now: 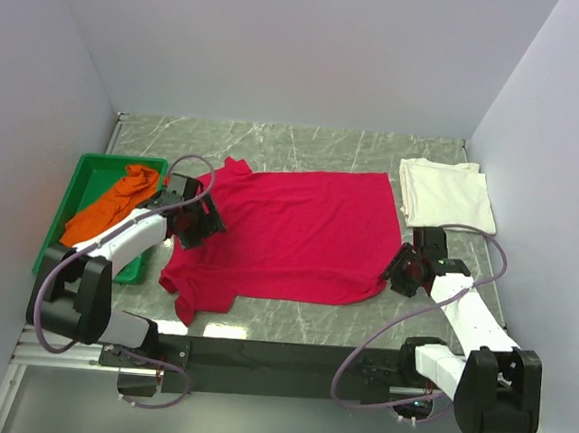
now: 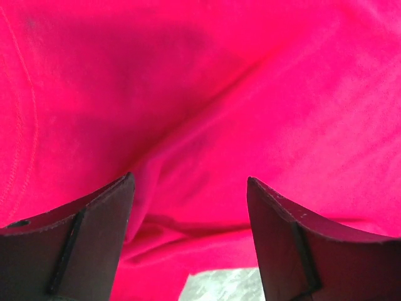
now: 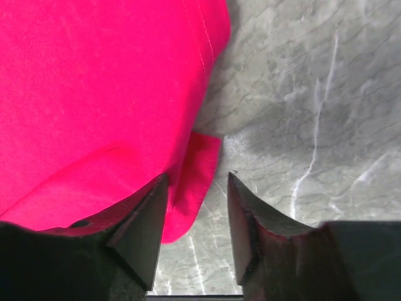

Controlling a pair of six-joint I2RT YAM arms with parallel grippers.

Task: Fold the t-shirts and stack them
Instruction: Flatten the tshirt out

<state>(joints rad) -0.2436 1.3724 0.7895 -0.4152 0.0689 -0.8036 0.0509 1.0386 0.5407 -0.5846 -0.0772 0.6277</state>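
A crimson t-shirt [image 1: 288, 231] lies spread flat across the middle of the marble table [image 1: 305, 148], its collar to the left. My left gripper [image 1: 195, 219] is low over the shirt's left end by the upper sleeve. In the left wrist view that gripper [image 2: 189, 180] is open, with wrinkled crimson cloth [image 2: 207, 94] below the gap. My right gripper [image 1: 406, 271] is at the shirt's near right corner. In the right wrist view it [image 3: 197, 175] is open, and the hem corner [image 3: 197, 169] lies between the fingers. A folded cream t-shirt [image 1: 442, 191] lies at the back right. An orange t-shirt [image 1: 115, 203] is bunched in the bin.
A green plastic bin [image 1: 79, 185] stands at the table's left edge, close to my left arm. White walls close in the back and both sides. Bare marble [image 3: 301, 94] shows to the right of the crimson hem and along the near edge.
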